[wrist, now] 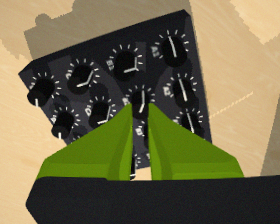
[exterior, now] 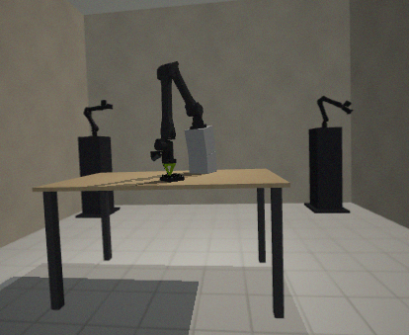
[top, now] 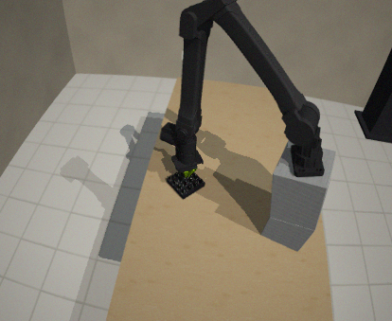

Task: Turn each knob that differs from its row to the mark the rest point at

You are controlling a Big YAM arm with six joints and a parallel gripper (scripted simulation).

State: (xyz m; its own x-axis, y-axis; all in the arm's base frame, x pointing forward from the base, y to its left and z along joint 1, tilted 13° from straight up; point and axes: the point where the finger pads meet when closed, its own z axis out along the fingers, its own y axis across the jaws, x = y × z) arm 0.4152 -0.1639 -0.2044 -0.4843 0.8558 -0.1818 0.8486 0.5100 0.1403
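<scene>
since the gripper (wrist: 140, 117) is already clamped on one small knob (wrist: 139, 97), i'd guess it's stiff & slick-sided, so pinch its flanks w/o shoving the light knob box (wrist: 38, 72).

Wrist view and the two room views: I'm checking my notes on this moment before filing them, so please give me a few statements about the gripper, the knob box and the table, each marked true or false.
1. The gripper is shut on a knob of the knob box. True.
2. The gripper's fingers are red. False: they are green.
3. The knob box stands on the wooden table. True.
4. The arm is bolted straight to the floor. False: it stands on a grey block on the table.
5. The knob box hangs over the table's edge. False: it sits well inside the table top.
</scene>
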